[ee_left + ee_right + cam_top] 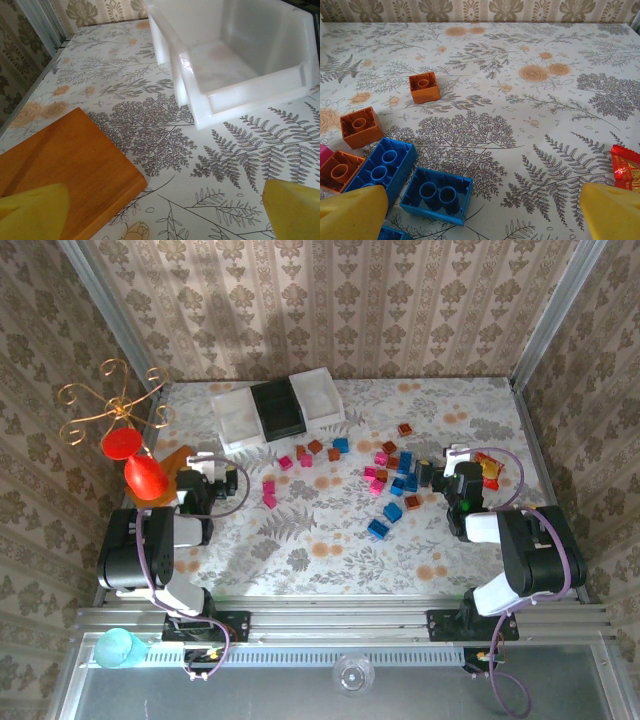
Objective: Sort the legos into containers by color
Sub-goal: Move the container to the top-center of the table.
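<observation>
**Flowery desk, loose bricks, both jaws wide open**

Flowery cloth covers the desk (330, 560), and patterned paper lines the walls around it. At the far middle three bins stand side by side. A white bin (238, 418) is on the left, a black bin (278, 408) is in the middle, and a second white bin (320, 395) is on the right. The legos (392, 511) lie loose on the desk, nearer than the bins. They are pink, blue and orange-brown, spread from the middle over to the right. Sorting looks like it has hardly begun.

The right arm (520, 550) is the closer one to the bricks. The right jaws are wide open and hold nothing. Their yellow fingertips (350, 212) sit at the two bottom corners of the wrist view.

A small blue brick (437, 195) lies just ahead of the right jaws and a bit to the left. Its long side runs left to right, a little tilted. A longer blue brick (382, 167) touches its left end, and three orange bricks (361, 127) lie farther left. A red snack packet (626, 167) sits off to the right.

I think the right jaws should slide a little left and then go down. They may need a small turn to pinch the brick across its short side.

The left arm (150, 540) is well apart from the bricks. The left jaws are open and hold nothing too. They point at the white bin, with an orange block (65, 160) just beside them.
</observation>
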Motion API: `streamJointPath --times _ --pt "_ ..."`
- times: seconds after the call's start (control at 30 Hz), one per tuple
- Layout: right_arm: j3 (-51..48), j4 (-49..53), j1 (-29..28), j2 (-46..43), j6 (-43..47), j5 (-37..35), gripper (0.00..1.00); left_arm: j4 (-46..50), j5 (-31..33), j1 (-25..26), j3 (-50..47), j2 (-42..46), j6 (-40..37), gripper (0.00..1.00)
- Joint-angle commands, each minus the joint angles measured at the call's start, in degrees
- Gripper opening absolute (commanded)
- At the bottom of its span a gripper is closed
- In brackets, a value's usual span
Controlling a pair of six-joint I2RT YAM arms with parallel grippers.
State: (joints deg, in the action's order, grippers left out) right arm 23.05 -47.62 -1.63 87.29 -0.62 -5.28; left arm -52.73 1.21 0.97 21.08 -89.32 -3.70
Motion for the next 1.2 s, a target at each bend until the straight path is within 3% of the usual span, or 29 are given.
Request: streamJointPath --times 0.0,0.2,0.33,0.4,0.53,0.63,0.8,0.97,1.17 --pt "0.53 -0.73 0.38 0.22 -0.96 1.02 1.0 0.15 -1.21 -0.36 1.51 0.06 -0.16 1.0" --pt "0.09 -0.14 -0.2 -1.96 -1.22 -1.44 1.0 0.98 0.75 -0.18 0.37 4.05 0.43 1.0" --pt "1.11 11.24 -0.57 -14.1 -2.59 -5.44 1.0 11.93 4.41 1.65 2.02 14.88 -0.25 1.0" --pt "1.55 15.96 -0.4 -19.71 -7.9 -7.26 1.0 16.53 5.91 2.08 3.52 19.8 4.55 1.0" --pt "5.31 26.06 -1.4 -26.57 -13.55 -1.67 0.95 23.54 -1.73 2.71 8.36 23.82 13.25 0.95" --pt "9.38 31.15 -5.92 -26.67 -12.33 -2.41 0.95 30.15 -2.55 6.56 14.95 19.78 15.09 0.9" --pt "14.88 34.39 -13.99 -22.51 -10.97 -3.74 0.95 41.71 4.58 13.6 28.84 6.79 15.21 0.87" --pt "17.37 35.1 -18.01 -18.64 -11.03 -3.67 0.96 57.12 6.28 14.03 47.15 -8.97 17.08 0.82" --pt "16.55 34.26 -18.5 -18.2 -11.83 -4.3 0.97 66.81 4.93 13.64 64.6 -24.79 16.63 0.76"
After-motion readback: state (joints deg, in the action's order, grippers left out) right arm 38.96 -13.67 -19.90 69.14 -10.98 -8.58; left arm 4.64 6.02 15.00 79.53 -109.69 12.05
